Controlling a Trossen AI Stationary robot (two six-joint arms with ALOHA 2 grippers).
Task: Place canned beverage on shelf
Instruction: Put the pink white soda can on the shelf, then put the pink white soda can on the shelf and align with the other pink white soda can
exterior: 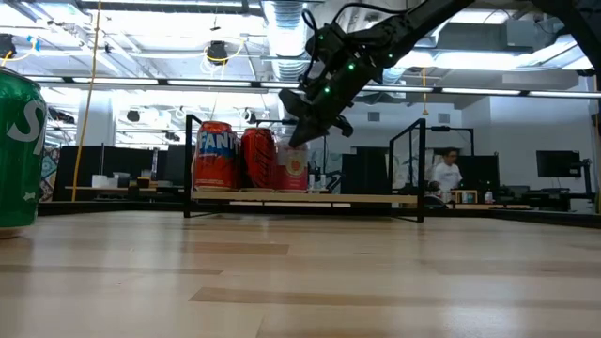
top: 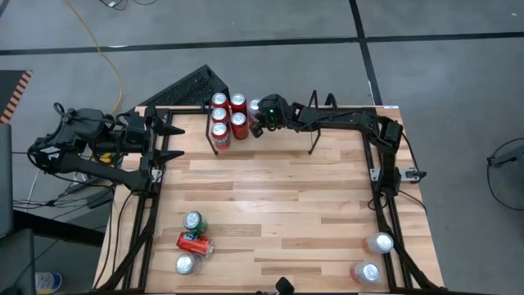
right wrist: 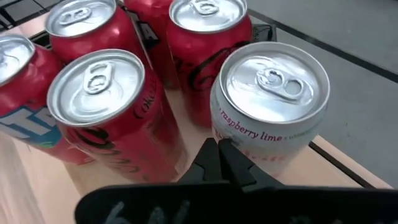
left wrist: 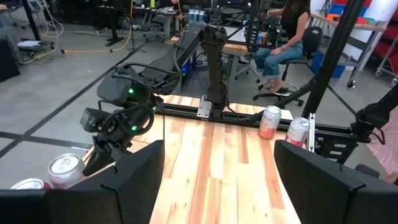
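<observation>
The shelf [exterior: 310, 198] stands at the table's far edge and holds several upright red cans [top: 229, 115] at its left end. A white raspberry-lime can [right wrist: 267, 106] stands upright beside them on the shelf, and shows in the high view as well [top: 255, 106]. My right gripper [right wrist: 221, 152] is shut; it slants down from the table's right, with its tips at that can's near side. My left gripper [top: 176, 142] hangs open and level at the table's left edge, with nothing between its fingers. My right gripper's shut fingertips [right wrist: 217, 155] stand at the white can's side wall [right wrist: 249, 146], below the rim, coming slanting down from the right. Whether they touch the wall I cannot tell. The can stands upright on the shelf.
Three cans sit at the near left: a green one [top: 194, 221], a red one on its side [top: 195, 243] and a silver-topped one [top: 185, 264]. Two more cans [top: 379, 242] [top: 366, 272] stand at the near right. The shelf's right part [top: 314, 135] is bare. People sit beyond the table [left wrist: 286, 37].
</observation>
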